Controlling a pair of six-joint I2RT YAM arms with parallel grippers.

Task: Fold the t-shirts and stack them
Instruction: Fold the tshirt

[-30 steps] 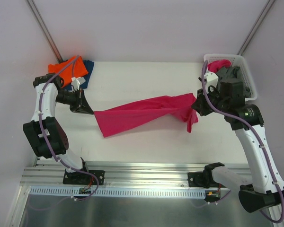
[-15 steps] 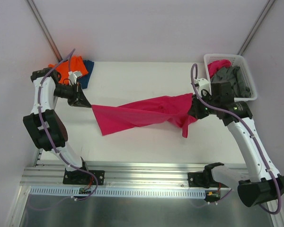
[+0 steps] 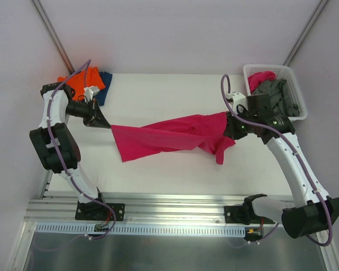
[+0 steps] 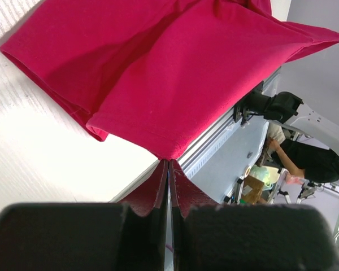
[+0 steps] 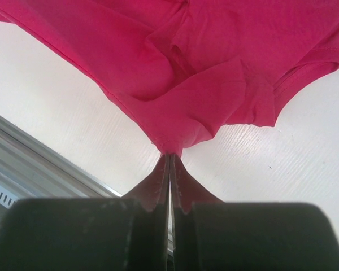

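Left pincer (image 4: 168,164) and right pincer (image 5: 169,155): both jaws together, each clamped on an edge of the magenta t-shirt (image 3: 169,135). The shirt hangs stretched between them across the middle of the worktop (image 3: 169,96). Its left part is spread, its right end is bunched, and a loose tail droops below the right pincer.

Change over the last second: the right arm has drawn back from the basket (image 3: 296,96) and its end of the shirt has come slightly leftward. The left pincer has shifted a little. The span is much the same. Judgement: the shirt is pulled out and being straightened; no fold begun.

Count:
- two pincers
- one magenta t-shirt, held
- one orange shirt (image 3: 85,79) and one dark blue shirt (image 3: 104,84), together far-left of the magenta t-shirt
- one basket far-right of it, holding grey cloth (image 3: 277,90) and a pink piece (image 3: 261,78); number of garments inside unclear
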